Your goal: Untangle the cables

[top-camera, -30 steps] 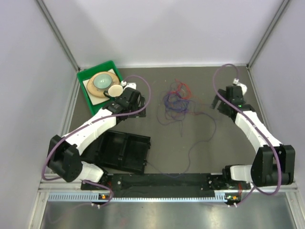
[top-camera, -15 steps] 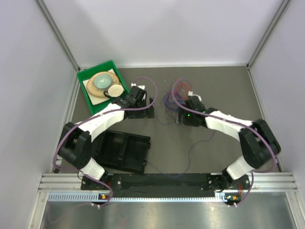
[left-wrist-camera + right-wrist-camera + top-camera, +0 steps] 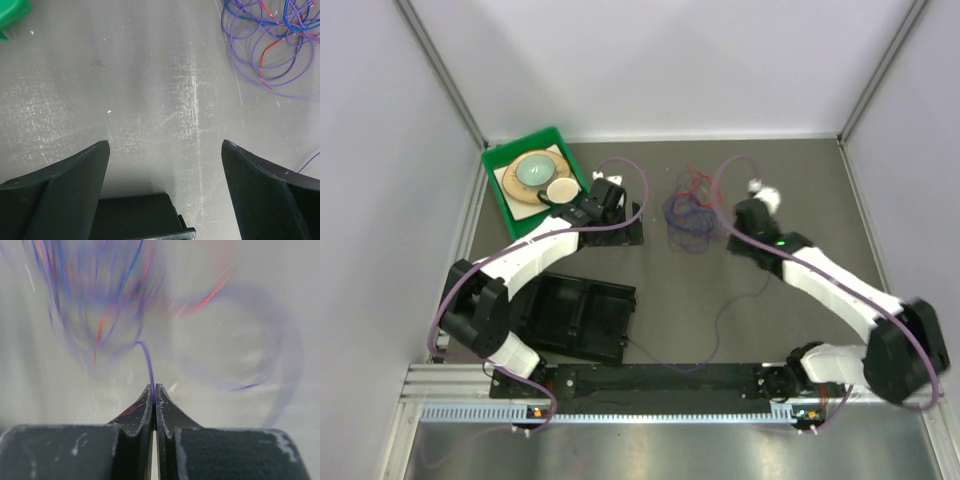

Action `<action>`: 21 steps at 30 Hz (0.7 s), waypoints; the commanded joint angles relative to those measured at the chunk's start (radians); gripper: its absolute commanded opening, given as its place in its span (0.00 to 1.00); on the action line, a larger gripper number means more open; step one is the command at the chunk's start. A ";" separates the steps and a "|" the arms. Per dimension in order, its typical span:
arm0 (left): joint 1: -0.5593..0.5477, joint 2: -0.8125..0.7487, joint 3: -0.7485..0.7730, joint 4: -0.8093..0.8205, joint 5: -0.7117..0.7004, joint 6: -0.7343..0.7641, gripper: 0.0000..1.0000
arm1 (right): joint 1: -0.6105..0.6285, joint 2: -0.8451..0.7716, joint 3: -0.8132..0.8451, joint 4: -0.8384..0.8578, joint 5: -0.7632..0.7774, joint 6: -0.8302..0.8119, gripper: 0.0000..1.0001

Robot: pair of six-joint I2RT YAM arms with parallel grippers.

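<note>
Your right end effector is clamped fully shut on one purple strand, which runs straight out of the tips into the cables. The pile sits mid-worktop, toward the far side and between the two arms, with red, blue and purple loops overlapping. Gripping a single wire at the pile's right edge makes sense: I'd judge it's set up to draw that strand clear rather than drag the whole knot. The right wrist view is blurred, so I can't tell you if a second wire is caught too. The right arm reaches in from the right, forearm stretched diagonally, wrist just beside the pile. Your left end effector is wide open and holding nothing, over bare worktop just left of the pile; loops show at the top right of its wrist view. It reads as parked, ready to pin or take the other side. The left arm is bent at the elbow, reaching forward beside the green tray.
</note>
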 commanded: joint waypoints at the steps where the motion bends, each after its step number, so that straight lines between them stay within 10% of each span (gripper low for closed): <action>1: 0.000 -0.041 0.032 0.020 -0.018 0.011 0.99 | -0.219 -0.164 -0.006 0.003 0.047 -0.139 0.05; 2: 0.000 -0.039 0.032 0.023 -0.012 0.009 0.99 | -0.235 -0.138 0.012 -0.029 0.007 -0.157 0.31; 3: 0.000 -0.032 0.034 0.023 -0.002 0.007 0.99 | -0.237 -0.114 0.064 -0.067 0.022 -0.168 0.79; 5: 0.001 -0.030 0.032 0.023 0.005 0.003 0.99 | -0.235 -0.091 0.078 -0.132 0.020 -0.181 0.99; 21: 0.000 -0.053 -0.003 0.043 0.042 -0.008 0.99 | -0.096 -0.305 -0.302 -0.201 -0.033 0.438 0.69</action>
